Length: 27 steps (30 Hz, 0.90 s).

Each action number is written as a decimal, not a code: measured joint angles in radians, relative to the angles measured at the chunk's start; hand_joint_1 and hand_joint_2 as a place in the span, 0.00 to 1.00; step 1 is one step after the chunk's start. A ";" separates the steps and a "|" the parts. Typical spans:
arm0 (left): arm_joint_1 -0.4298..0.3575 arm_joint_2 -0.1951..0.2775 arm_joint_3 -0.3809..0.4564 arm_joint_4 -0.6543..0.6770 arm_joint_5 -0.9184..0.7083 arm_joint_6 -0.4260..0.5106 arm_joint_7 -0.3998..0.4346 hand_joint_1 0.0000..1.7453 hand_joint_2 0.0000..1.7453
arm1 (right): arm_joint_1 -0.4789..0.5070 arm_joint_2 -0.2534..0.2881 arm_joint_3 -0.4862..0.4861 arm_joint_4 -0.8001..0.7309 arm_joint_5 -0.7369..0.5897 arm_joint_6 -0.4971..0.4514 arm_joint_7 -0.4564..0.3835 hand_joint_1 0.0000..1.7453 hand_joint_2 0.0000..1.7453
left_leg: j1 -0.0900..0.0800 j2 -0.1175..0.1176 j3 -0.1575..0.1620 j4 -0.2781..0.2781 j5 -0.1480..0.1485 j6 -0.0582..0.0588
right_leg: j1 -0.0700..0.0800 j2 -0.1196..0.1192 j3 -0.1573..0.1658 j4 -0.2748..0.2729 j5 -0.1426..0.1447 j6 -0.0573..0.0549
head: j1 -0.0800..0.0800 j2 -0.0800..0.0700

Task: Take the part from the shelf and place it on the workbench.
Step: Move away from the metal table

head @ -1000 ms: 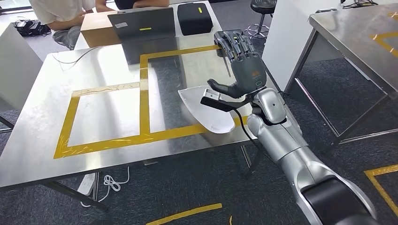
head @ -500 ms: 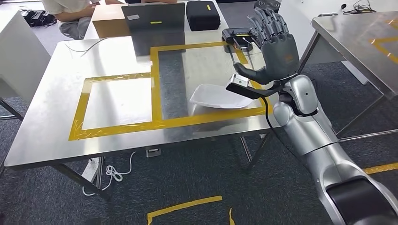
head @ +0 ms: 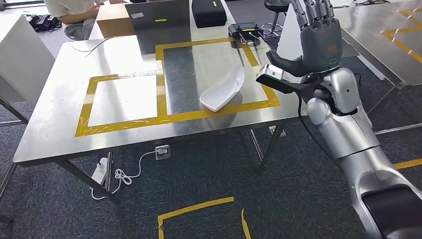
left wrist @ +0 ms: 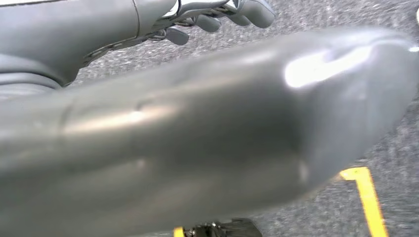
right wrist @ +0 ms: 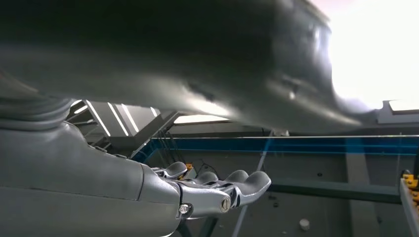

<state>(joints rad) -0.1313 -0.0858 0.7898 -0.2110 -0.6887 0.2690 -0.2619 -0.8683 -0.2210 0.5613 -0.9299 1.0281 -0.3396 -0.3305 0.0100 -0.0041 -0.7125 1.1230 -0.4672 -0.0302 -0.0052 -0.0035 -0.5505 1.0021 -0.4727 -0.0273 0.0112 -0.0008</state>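
Part: our white part (head: 222, 91) rests on the worktop (head: 59, 124), inside the yellow tape square (head: 219, 110).
Right hand (head: 318, 42): raised clear, fingers (head: 312, 10) apart, holding nothing.
Left hand (left wrist: 217, 15): we cannot tell.

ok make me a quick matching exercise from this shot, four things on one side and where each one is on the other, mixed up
Things:
1. white part
2. right hand
3. laptop
4. power strip

Places:
A. on the floor under the workbench
B. raised in the air past the workbench's right edge
C. inside the right taped square
D. at the far edge of the workbench

Pairs: 1-C, 2-B, 3-D, 4-A
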 joint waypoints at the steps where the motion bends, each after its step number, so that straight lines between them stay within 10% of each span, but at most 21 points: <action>1: 0.003 0.006 0.000 0.000 -0.002 -0.011 0.007 0.00 0.00 | -0.001 -0.003 -0.001 -0.002 -0.002 0.003 0.000 0.00 0.00 | 0.001 0.000 -0.017 0.065 -0.047 -0.005 | 0.000 0.000 -0.013 0.000 0.010 -0.002 | -0.001 0.000; 4: 0.014 0.025 -0.001 0.000 -0.004 -0.038 0.021 0.00 0.00 | 0.005 -0.016 -0.004 -0.005 -0.005 0.011 0.002 0.00 0.00 | 0.006 0.000 -0.017 0.179 -0.076 -0.016 | -0.003 0.000 -0.054 0.005 0.040 0.003 | -0.001 0.000; 8: 0.021 0.048 -0.001 -0.001 -0.011 -0.060 0.028 0.00 0.00 | 0.015 -0.049 -0.014 -0.021 -0.009 0.010 0.003 0.00 0.00 | 0.009 -0.001 0.150 -0.031 -0.034 -0.015 | -0.007 -0.003 -0.100 0.018 0.070 0.026 | -0.001 0.000; 12: 0.035 0.058 -0.004 -0.001 -0.016 -0.062 0.029 0.00 0.00 | 0.028 -0.080 -0.030 -0.033 -0.014 0.008 0.002 0.00 0.00 | 0.002 -0.005 0.164 -0.086 -0.035 0.024 | -0.008 -0.004 -0.112 0.016 0.095 0.050 | 0.000 0.000; 14: 0.040 0.061 -0.007 -0.001 -0.022 -0.062 0.030 0.00 0.00 | 0.037 -0.095 -0.035 -0.036 -0.015 0.007 0.003 0.00 0.00 | 0.003 -0.002 0.146 -0.089 -0.017 0.043 | -0.011 -0.003 -0.132 0.052 0.053 0.060 | 0.001 0.000; 18: 0.046 0.062 -0.014 0.000 -0.032 -0.060 0.029 0.00 0.00 | 0.046 -0.110 -0.038 -0.038 -0.016 0.009 0.003 0.00 0.00 | -0.004 0.001 0.101 -0.088 0.021 0.058 | -0.009 -0.002 -0.197 0.292 -0.100 0.065 | 0.002 0.000; 20: 0.047 0.062 -0.017 0.000 -0.034 -0.060 0.028 0.00 0.00 | 0.050 -0.111 -0.038 -0.039 -0.016 0.012 0.003 0.00 0.00 | -0.009 0.001 0.080 -0.088 0.037 0.059 | -0.006 -0.001 -0.160 0.285 -0.080 0.056 | 0.002 0.000; 24: 0.048 0.057 -0.018 0.000 -0.035 -0.060 0.020 0.00 0.00 | 0.039 -0.111 -0.044 -0.047 -0.017 0.013 0.002 0.00 0.00 | -0.012 0.000 0.054 -0.090 0.069 0.049 | 0.015 0.002 0.013 0.034 -0.035 0.023 | 0.001 0.000; 27: 0.048 0.055 -0.019 0.000 -0.035 -0.060 0.015 0.00 0.00 | 0.026 -0.109 -0.046 -0.049 -0.015 0.016 0.002 0.00 0.00 | -0.007 0.000 0.050 -0.100 0.089 0.030 | 0.020 0.001 0.020 -0.001 -0.019 0.014 | 0.004 0.000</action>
<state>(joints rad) -0.0833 -0.0304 0.7709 -0.2110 -0.7238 0.2090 -0.2465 -0.8428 -0.3297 0.5151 -0.9792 1.0135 -0.3240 -0.3287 0.0030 -0.0046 -0.6628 1.0230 -0.3779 -0.0001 0.0149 -0.0029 -0.5307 1.0010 -0.4916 -0.0128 0.0149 -0.0008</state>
